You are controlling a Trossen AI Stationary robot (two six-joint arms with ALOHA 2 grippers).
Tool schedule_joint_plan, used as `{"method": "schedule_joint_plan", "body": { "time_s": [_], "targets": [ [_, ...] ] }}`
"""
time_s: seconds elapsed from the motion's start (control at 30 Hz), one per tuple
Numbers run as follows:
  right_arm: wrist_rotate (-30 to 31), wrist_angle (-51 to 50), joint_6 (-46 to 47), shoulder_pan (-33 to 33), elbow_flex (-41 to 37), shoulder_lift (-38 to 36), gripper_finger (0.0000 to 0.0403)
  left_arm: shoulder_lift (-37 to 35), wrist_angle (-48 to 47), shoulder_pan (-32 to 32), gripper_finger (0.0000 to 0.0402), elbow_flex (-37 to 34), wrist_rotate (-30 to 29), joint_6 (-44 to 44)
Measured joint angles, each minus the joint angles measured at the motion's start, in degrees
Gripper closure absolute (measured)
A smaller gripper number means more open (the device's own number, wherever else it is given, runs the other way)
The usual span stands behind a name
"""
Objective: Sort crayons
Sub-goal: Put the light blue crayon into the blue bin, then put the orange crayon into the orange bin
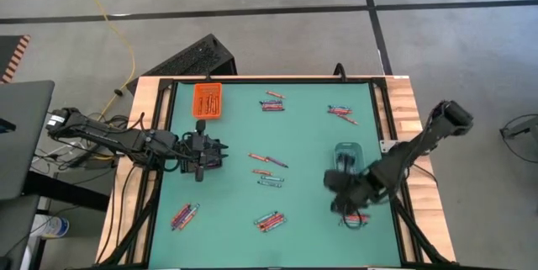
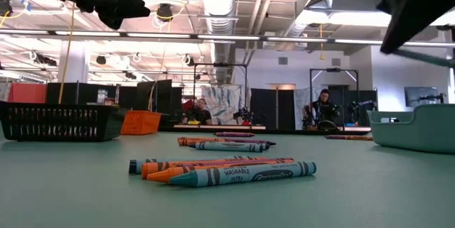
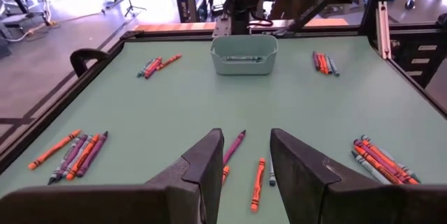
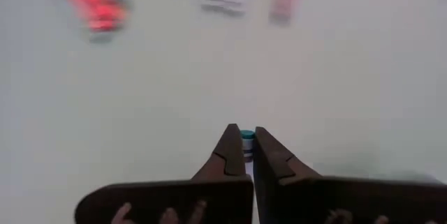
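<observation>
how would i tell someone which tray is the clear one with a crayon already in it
Start from the green table seen from above and go to its right half, where the right arm's claw hangs. The clear tray sits just beyond that claw; the left wrist view shows a teal crayon lying inside. Unlike the orange tray at the far left corner, it is pale and see-through.

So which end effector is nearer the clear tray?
Right. The right end effector sits just beside the clear tray, gripping a teal crayon. The left end effector is across the table, near the orange tray.
</observation>
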Motion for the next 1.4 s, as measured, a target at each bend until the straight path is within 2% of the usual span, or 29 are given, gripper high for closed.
{"method": "schedule_joint_plan", "body": {
  "time_s": [0.17,0.3,0.53,0.8,1.07,1.27,1.4],
  "targets": [
    [0.1,-10.2,11.1,-9.4,0.0,-2.8,0.0396,0.0,-1.7,0.0,0.0292,0.0,0.0,-1.0],
    [0.1,-15.7,15.2,-15.0,0.0,-3.1,0.0396,0.0,-2.8,0.0,0.0292,0.0,0.0,-1.2],
    [-1.8,-14.5,21.4,-19.0,-6.3,-2.7,0.0389,0.0,-3.3,0.0,0.0292,0.0,0.0,-2.4],
    [-3.2,-13.5,24.6,-18.0,-10.5,-2.7,0.0341,0.0,-3.3,0.0,0.0292,0.0,0.0,-2.9],
    [-2.4,-12.7,21.7,-17.8,-10.6,-2.7,0.0287,0.1,-3.2,0.0,0.0292,0.0,-0.1,-4.6],
    [5.3,-7.6,22.7,-12.6,-10.6,-2.7,0.0272,5.3,-2.2,0.0,0.0292,0.0,-1.2,-10.0],
    [15.3,-3.3,25.3,-5.8,-10.6,-2.7,0.0271,12.4,2.3,-0.9,0.0292,0.0,-0.9,-12.5]
  ]
}}
